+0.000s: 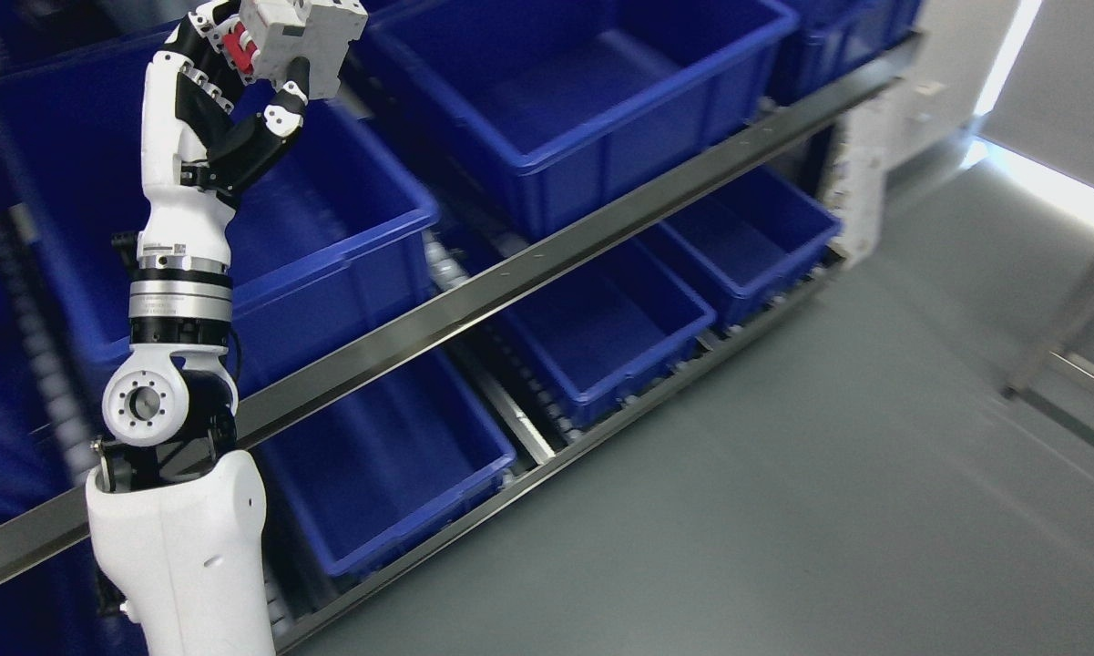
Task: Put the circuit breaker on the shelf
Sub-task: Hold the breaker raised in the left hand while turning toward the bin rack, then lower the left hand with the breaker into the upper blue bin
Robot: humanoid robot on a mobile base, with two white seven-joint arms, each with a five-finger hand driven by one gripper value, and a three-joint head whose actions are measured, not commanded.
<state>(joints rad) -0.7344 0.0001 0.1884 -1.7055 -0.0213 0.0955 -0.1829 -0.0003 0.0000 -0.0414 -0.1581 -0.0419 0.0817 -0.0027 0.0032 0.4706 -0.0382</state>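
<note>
My left arm rises from the lower left, and its hand (pixel 253 64) is raised to the top edge of the head view. The fingers are curled around a white circuit breaker (pixel 302 36) with red switch levers on its left side. The breaker hangs in the air above the gap between two blue bins on the upper shelf level: one bin (pixel 328 219) below and left of it, another bin (pixel 592 91) to its right. Part of the breaker is cut off by the top edge. My right arm does not show.
A grey metal shelf rail (pixel 547 264) runs diagonally across the view. Below it, several more blue bins (pixel 601 328) sit on roller tracks. Grey floor (pixel 829 474) fills the lower right, with a white shelf post (pixel 861 173) at the far end.
</note>
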